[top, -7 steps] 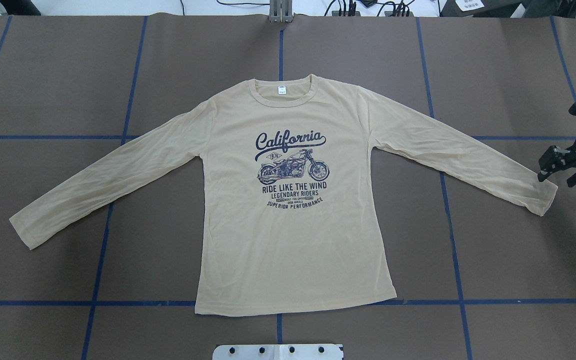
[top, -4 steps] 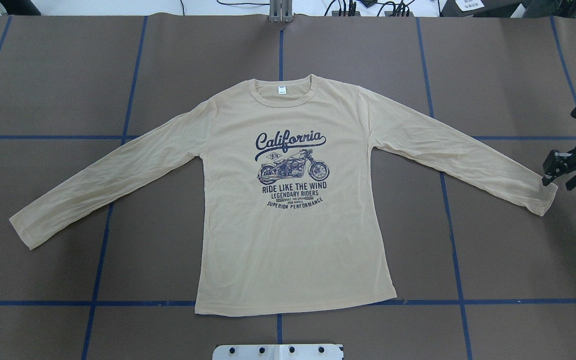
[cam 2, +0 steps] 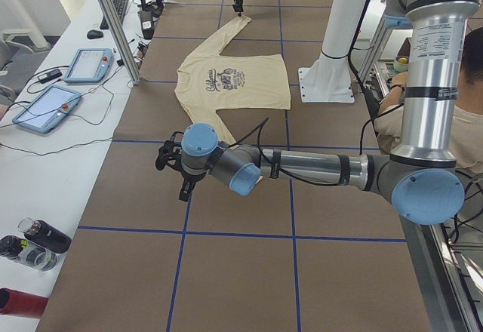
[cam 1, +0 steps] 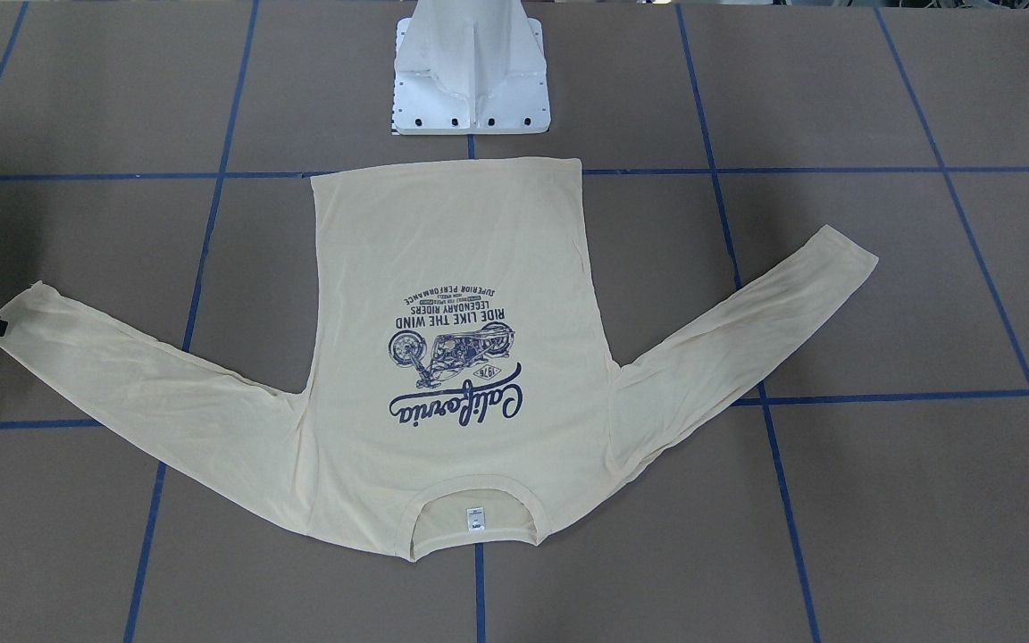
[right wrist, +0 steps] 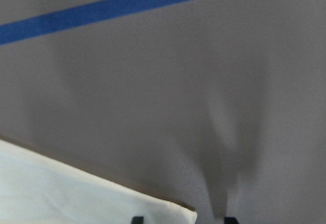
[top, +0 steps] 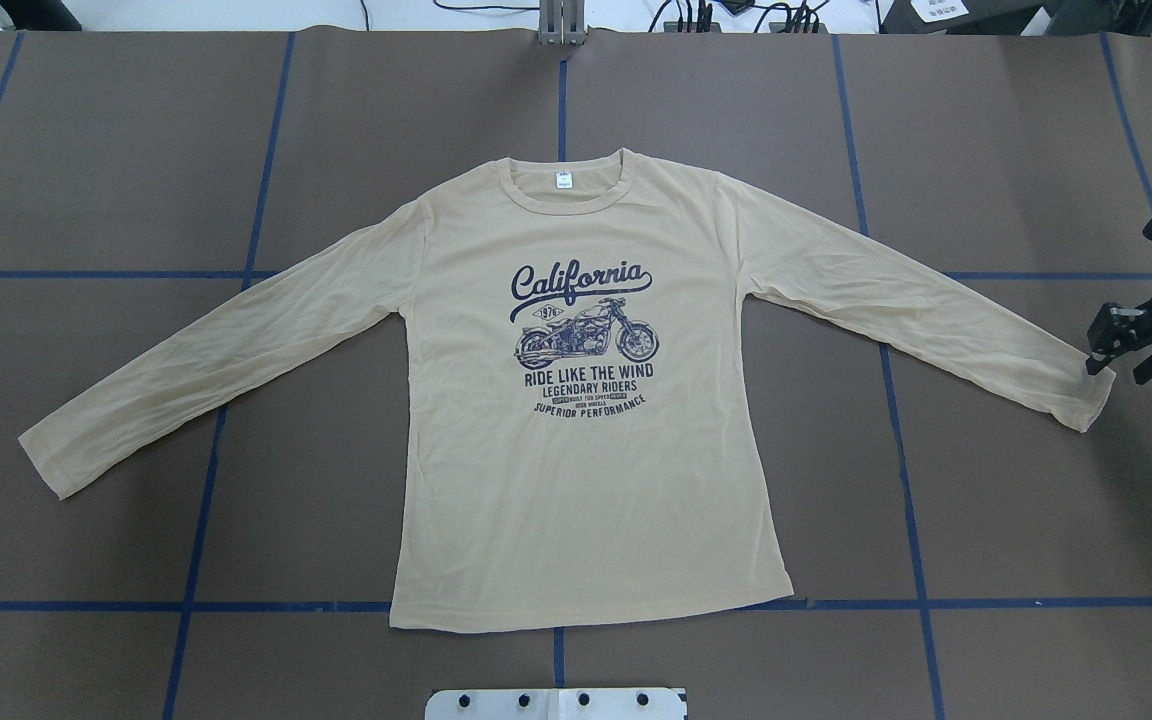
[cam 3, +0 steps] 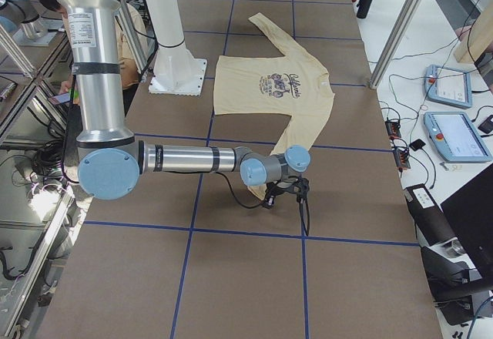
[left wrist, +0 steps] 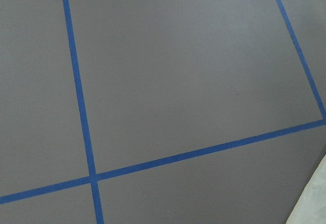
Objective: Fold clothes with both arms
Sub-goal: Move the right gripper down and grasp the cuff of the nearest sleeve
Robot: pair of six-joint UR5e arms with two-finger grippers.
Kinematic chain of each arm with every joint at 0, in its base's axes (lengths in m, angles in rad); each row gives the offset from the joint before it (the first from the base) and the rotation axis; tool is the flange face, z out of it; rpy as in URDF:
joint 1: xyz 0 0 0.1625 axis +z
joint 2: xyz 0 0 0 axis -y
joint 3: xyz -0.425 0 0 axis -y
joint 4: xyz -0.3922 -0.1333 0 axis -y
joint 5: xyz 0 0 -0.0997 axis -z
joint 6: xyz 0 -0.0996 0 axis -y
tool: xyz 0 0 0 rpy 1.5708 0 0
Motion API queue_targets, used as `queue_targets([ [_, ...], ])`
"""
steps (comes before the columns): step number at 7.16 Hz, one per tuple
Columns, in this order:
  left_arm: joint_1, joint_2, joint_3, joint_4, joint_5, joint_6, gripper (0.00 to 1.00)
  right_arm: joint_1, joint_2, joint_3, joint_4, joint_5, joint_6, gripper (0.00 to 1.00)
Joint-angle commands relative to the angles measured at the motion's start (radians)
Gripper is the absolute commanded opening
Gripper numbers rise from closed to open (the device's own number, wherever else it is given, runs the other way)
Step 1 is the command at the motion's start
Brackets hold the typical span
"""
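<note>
**Sleeve fold, first grasp: right gripper at the cuff, nothing held yet**

The long-sleeved T-shirt [top: 586,480] lies flat and print-up in the middle of the table [top: 236,150]. Its neck is away from the robot's base, its hem is towards the base, and both sleeves are spread outwards and unfolded. By my reading no fold has been made.

The right gripper [top: 1121,362] is low at the end of the right cuff [top: 1086,400]. In its wrist view the two fingertips [right wrist: 136,219] stand apart, with the corner of the cuff between them. The fingers are spread and not yet on cloth.

The left gripper [cam 2: 173,175] shows clearly only in the side view, high over bare table. I cannot tell whether its fingers are spread or closed. Its wrist camera shows mostly bare table and blue tape, with a sliver of pale cloth at the lower right corner.

Notes for doing the grasp well:
- The fabric looks thin, so I should bring the lower finger right down to the table surface. That way it can slide under both layers of the cuff rather than push them into a ridge.
- Take a deeper bite than the corner, since a corner-only pinch may slip or pick up a single layer.
- Close only once the cuff edge is well between the fingers.
- Bring the left gripper onto its own cuff before lifting, so that both sleeves can be folded in evenly.
</note>
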Motion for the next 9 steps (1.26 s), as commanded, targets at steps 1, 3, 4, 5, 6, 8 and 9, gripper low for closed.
queue_targets([
  [1, 0.0, 0.0, 0.0, 0.0, 0.0, 0.0, 1.0, -0.001, 0.002, -0.012, 0.0, 0.002, 0.003, 0.6],
  [3, 0.0, 0.0, 0.0, 0.0, 0.0, 0.0, 1.0, -0.001, 0.002, -0.012, 0.0, 0.002, 0.006, 0.22],
  [4, 0.0, 0.0, 0.0, 0.0, 0.0, 0.0, 1.0, -0.001, 0.004, -0.014, 0.0, 0.003, 0.006, 0.0],
  [5, 0.0, 0.0, -0.002, -0.002, 0.0, 0.0, 1.0, -0.001, 0.01, -0.009, 0.0, 0.008, 0.004, 0.0],
  [6, -0.002, 0.0, 0.0, -0.002, 0.0, 0.0, 1.0, -0.001, 0.016, 0.002, 0.0, 0.011, 0.007, 0.0],
  [8, 0.0, 0.0, -0.002, -0.002, -0.002, 0.0, 1.0, 0.007, 0.028, 0.038, -0.003, 0.049, 0.007, 0.0],
  [9, -0.002, 0.0, -0.005, -0.002, -0.002, 0.0, 1.0, 0.021, 0.027, 0.073, -0.009, 0.086, 0.024, 0.0],
])
